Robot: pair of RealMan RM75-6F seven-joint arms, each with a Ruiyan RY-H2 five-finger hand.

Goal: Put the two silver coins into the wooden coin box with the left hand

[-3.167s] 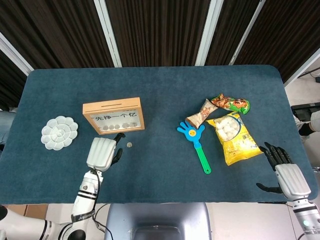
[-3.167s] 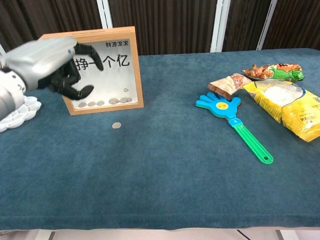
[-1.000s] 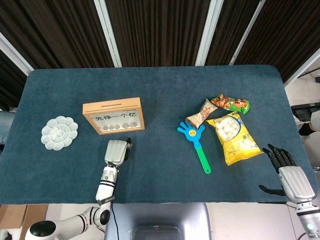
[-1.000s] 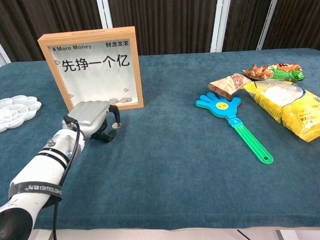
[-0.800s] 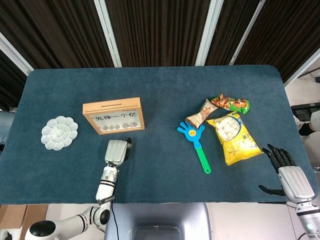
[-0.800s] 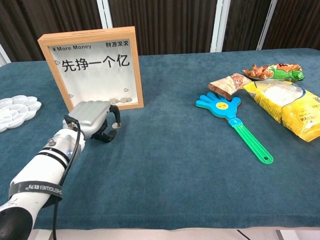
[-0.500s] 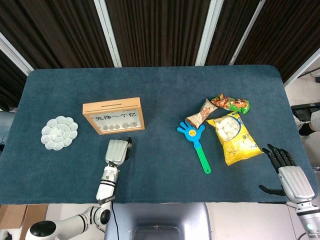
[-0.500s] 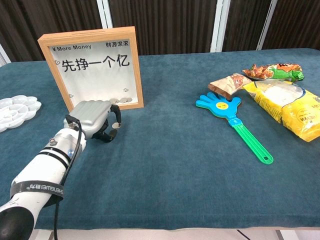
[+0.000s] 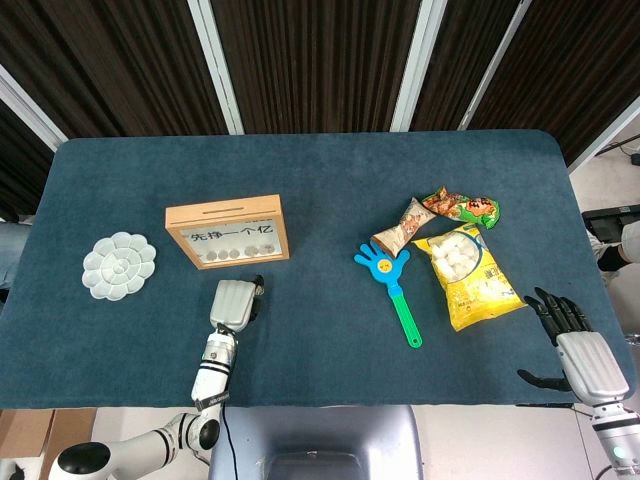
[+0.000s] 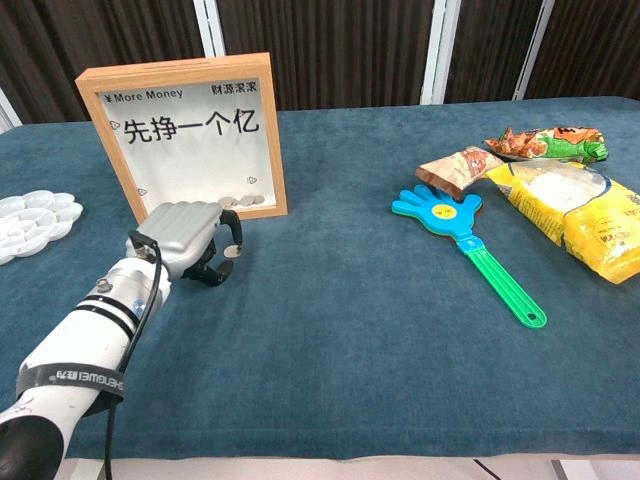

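The wooden coin box (image 9: 227, 232) (image 10: 190, 135) stands upright left of centre, with several coins behind its clear front. My left hand (image 9: 233, 303) (image 10: 183, 238) is low on the table just in front of the box, fingers curled in. A small silver coin (image 10: 228, 252) shows at table level between its fingertip and thumb, and it still lies flat. In the head view the fingers hide the coin. No other loose coin is visible. My right hand (image 9: 575, 345) hovers off the table's front right corner, fingers apart, holding nothing.
A white flower-shaped palette (image 9: 118, 265) (image 10: 25, 222) lies left of the box. A blue and green hand clapper (image 9: 390, 280) (image 10: 470, 245) lies right of centre. A yellow snack bag (image 9: 462, 265) (image 10: 575, 215) and two smaller packets (image 9: 460, 207) (image 9: 402, 228) lie beyond it.
Over three seconds my left hand came down from beside the box's front onto the coin and curled around it. In the last second it has stayed still. The right hand barely moved.
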